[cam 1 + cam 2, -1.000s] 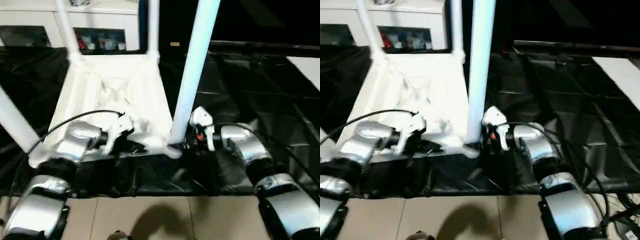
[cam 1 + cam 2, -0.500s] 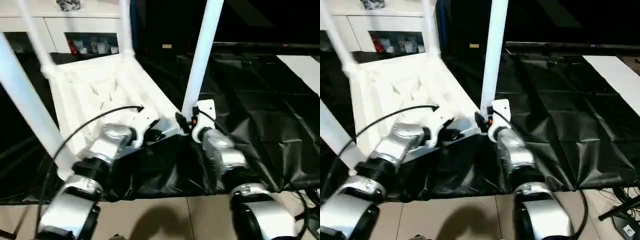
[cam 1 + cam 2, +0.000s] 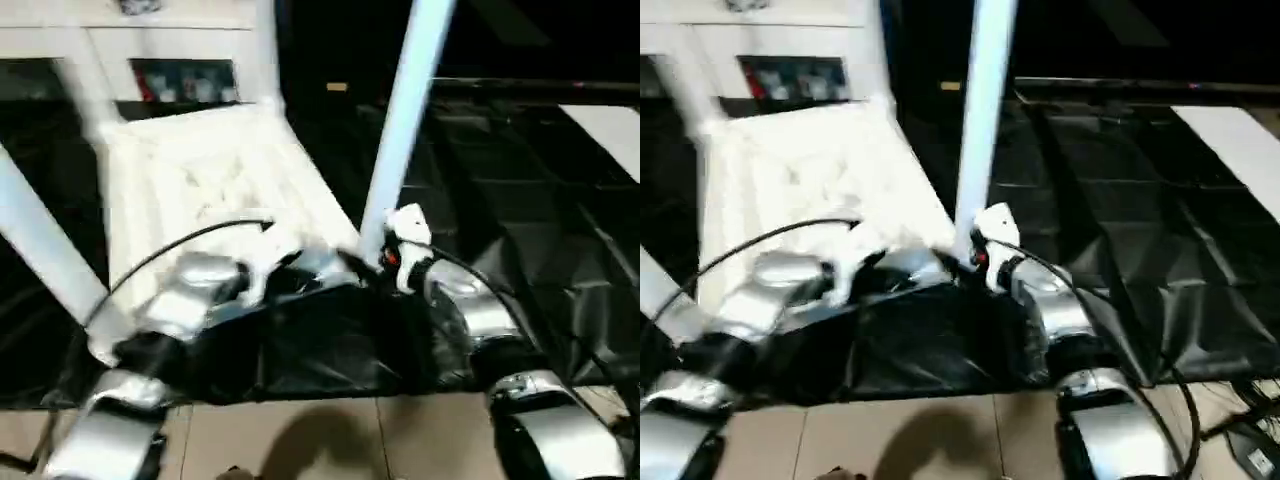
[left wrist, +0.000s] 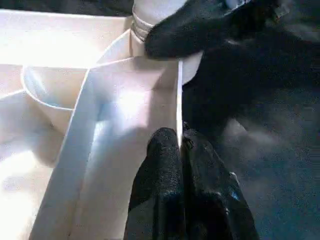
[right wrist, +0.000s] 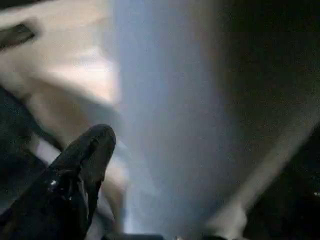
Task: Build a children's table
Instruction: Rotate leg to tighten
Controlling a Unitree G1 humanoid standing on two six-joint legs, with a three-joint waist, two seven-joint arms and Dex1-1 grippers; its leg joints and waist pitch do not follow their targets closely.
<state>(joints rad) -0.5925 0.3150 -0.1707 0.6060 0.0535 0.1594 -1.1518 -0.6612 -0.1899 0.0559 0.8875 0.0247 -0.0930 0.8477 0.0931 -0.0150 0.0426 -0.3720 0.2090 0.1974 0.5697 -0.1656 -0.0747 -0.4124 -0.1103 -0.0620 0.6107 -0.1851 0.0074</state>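
Note:
The children's table lies upside down, its ribbed white tabletop facing up with the legs standing in the corner sockets. My left gripper is shut on the thin rim wall of the near edge, also seen from the head. My right gripper sits at the base of the near right leg. One black finger stands beside that leg, slightly off it. The near left leg rises at the left, and a far leg stands at the back.
A crinkled black sheet covers the work surface under and right of the table. A white cabinet with glass doors stands behind. A flat white board lies at the far right. Tiled floor shows below.
The table has shifted a little. Both grippers stay at the tabletop's near right corner, the left on the rim, the right at the leg's base.

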